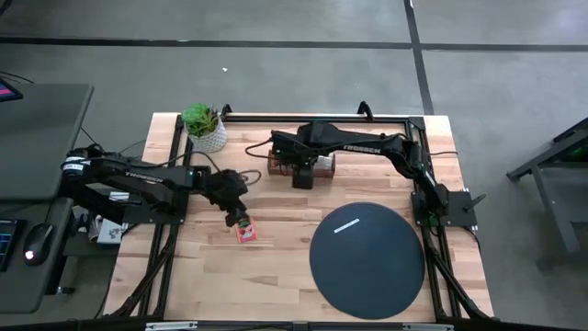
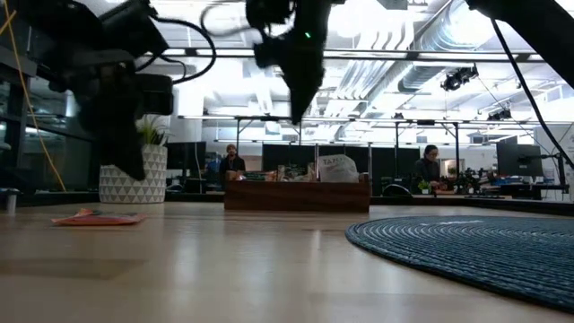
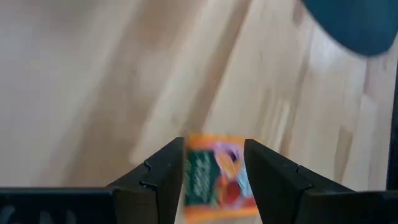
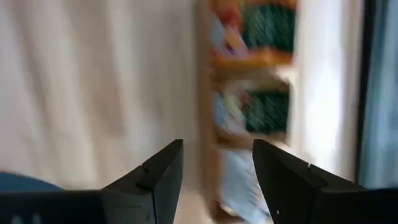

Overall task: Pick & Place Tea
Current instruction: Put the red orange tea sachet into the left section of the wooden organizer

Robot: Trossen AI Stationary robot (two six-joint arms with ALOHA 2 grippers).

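Tea sachet (image 3: 216, 180) on table between open left jaws.

White "TROSSEN" lettering is showing on the right arm (image 1: 360, 147) toward twelve o'clock on the table, and again, fainter, on the left arm (image 1: 142, 177) toward nine o'clock. Nothing else is reading clearly.

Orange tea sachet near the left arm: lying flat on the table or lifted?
Flat on the table. The orange sachet lies there; the left gripper straddles it, open.
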